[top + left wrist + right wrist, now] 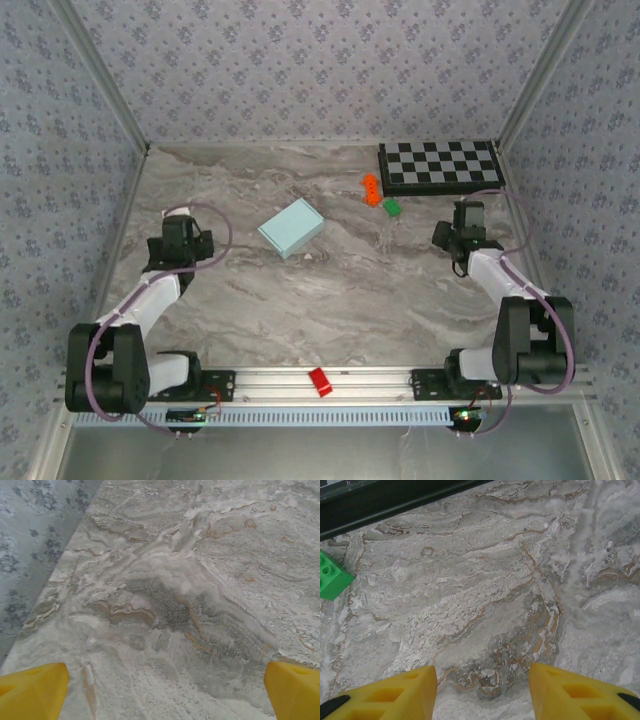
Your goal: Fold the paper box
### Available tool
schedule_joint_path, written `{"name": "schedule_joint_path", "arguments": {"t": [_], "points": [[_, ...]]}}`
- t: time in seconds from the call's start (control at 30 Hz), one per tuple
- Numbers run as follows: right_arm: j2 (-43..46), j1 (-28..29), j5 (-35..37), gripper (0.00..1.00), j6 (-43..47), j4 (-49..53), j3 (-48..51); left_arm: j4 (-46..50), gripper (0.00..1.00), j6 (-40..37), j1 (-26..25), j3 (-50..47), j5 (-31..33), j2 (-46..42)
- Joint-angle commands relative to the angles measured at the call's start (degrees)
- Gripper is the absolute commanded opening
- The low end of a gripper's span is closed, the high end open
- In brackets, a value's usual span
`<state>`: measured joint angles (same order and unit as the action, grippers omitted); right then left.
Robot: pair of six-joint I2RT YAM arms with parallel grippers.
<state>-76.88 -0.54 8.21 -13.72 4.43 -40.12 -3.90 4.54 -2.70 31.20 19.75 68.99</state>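
While both arms hang back at either side of the marble worktop (330, 300), the paper box (291, 227) sits near its middle, well apart from each. The left fingers (32, 692) stand wide, the right fingers (395, 695) half-spread, both empty. Thin card looks light and easily crushed; the edges seem the safest hold

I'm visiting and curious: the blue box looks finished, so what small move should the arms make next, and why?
Probably draw both arms home. The paper box already looks closed into a block, standing free on the table; the left gripper and right gripper are open, empty and apart from it. Any loose flap is too small to see.
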Motion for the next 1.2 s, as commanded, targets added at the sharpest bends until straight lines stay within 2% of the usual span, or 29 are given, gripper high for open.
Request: {"name": "schedule_joint_path", "arguments": {"t": [0.0, 0.1, 0.4, 0.6, 0.9, 0.93, 1.03, 1.1, 1.17], "points": [[-0.09, -0.33, -0.45, 0.54, 5.17, -9.88, 3.24, -12.36, 1.00, -1.64, 1.30, -2.98, -9.78, -0.77], [0.17, -0.42, -2.61, 0.55, 8.55, -17.69, 6.58, -18.37, 1.00, -3.02, 1.71, -5.55, -13.91, 0.20], [-1.14, -0.45, -6.33, 0.56, 13.06, -34.71, 13.60, -36.56, 1.00, -2.95, 2.78, -11.92, -17.76, 5.22], [-3.80, -1.12, -8.53, 0.58, 15.81, -43.31, 16.03, -44.69, 1.00, -2.77, 4.93, -12.18, -21.44, 11.09], [-10.29, -1.47, -9.19, 0.61, 15.98, -53.34, 18.76, -51.84, 1.00, -2.42, 4.99, -12.22, -21.08, 18.92], [-11.42, -1.32, -9.11, 0.63, 15.87, -55.91, 19.31, -49.52, 1.00, -2.26, 5.07, -11.33, -20.49, 18.44], [-10.98, -1.19, -7.82, 0.73, 15.66, -53.97, 18.59, -43.04, 1.00, -1.48, 4.58, -7.92, -17.04, 18.69], [-11.08, -1.29, -7.08, 0.98, 15.23, -53.11, 18.18, -43.27, 1.00, -1.87, 3.98, -7.87, -15.90, 18.84], [-11.09, -1.30, -7.13, 1.00, 15.21, -53.32, 18.19, -43.36, 1.00, -1.92, 3.95, -7.83, -15.80, 18.90]]}}
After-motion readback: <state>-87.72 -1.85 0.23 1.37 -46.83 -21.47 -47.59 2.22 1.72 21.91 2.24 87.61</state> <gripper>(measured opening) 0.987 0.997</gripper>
